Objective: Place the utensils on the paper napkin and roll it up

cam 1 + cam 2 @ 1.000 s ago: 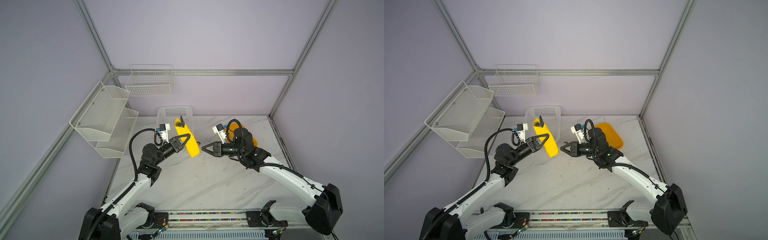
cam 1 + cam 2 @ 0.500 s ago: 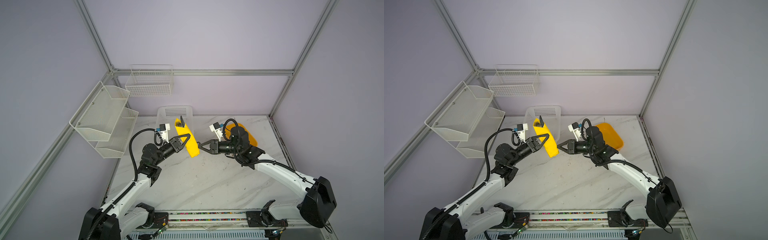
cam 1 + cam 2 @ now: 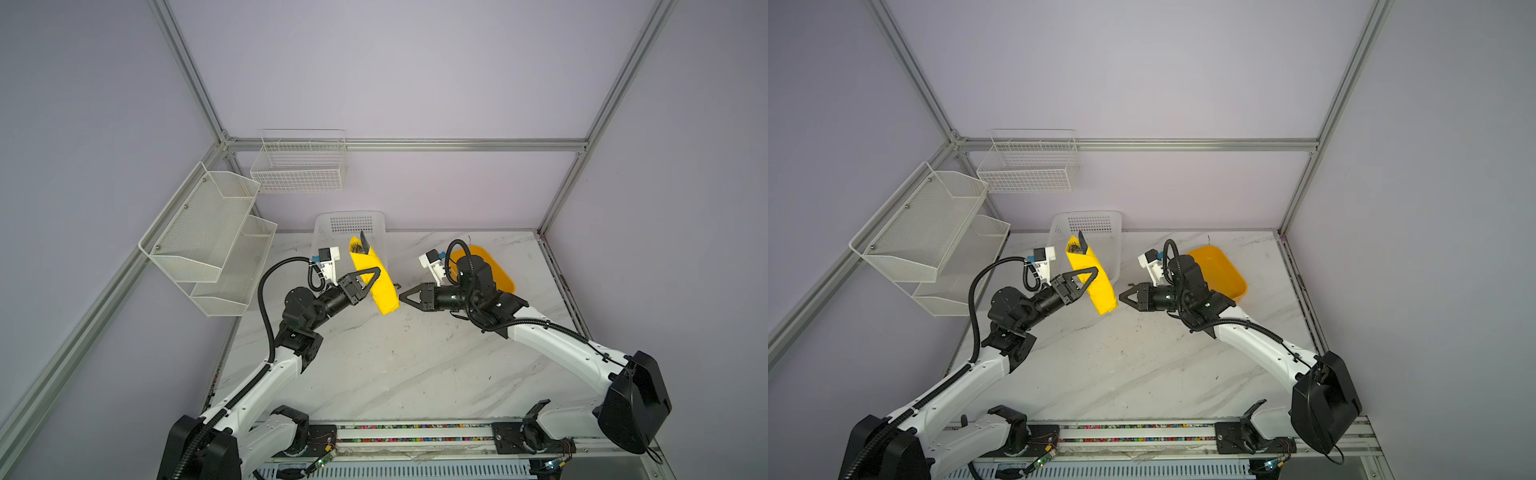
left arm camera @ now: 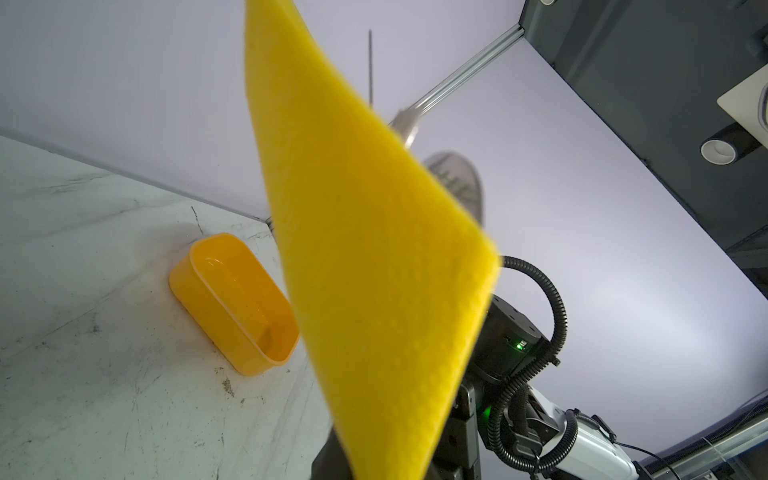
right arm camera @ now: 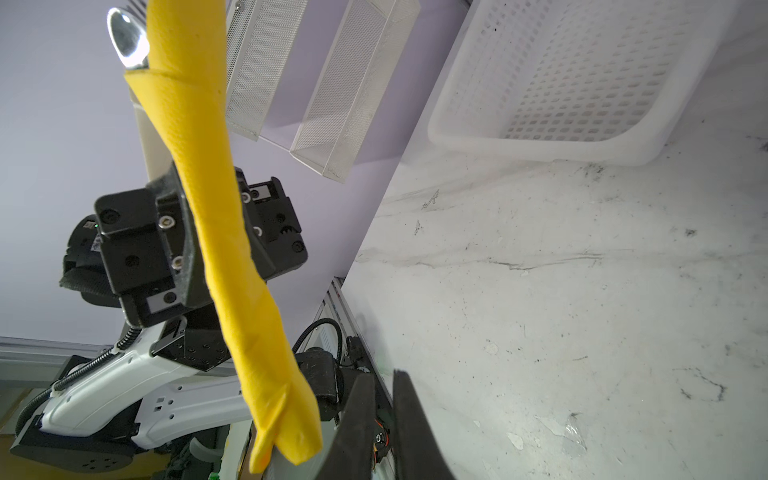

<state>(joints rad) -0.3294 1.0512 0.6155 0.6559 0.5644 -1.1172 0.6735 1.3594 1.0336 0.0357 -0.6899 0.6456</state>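
White marble tabletop [image 3: 415, 365] lies under both arms. White perforated plastic basket [image 3: 332, 228] at back, orange-yellow plastic tub [image 3: 503, 274] back right, neither in play. Bright yellow paper napkin [image 3: 380, 286], rolled narrow, hangs tilted in air, well clear of table. Left gripper [image 3: 374, 278] clamped across roll's middle. Right gripper [image 5: 380, 374] just beside roll's lower end, jaws nearly together, thin gap, nothing in it. Shiny silver metal utensils [image 5: 126, 37] poke from upper end. Judgement: rolling looks done, lower end loose. Widen right jaws, pinch flap square across roll; left clamp firm, else cutlery may slide out.
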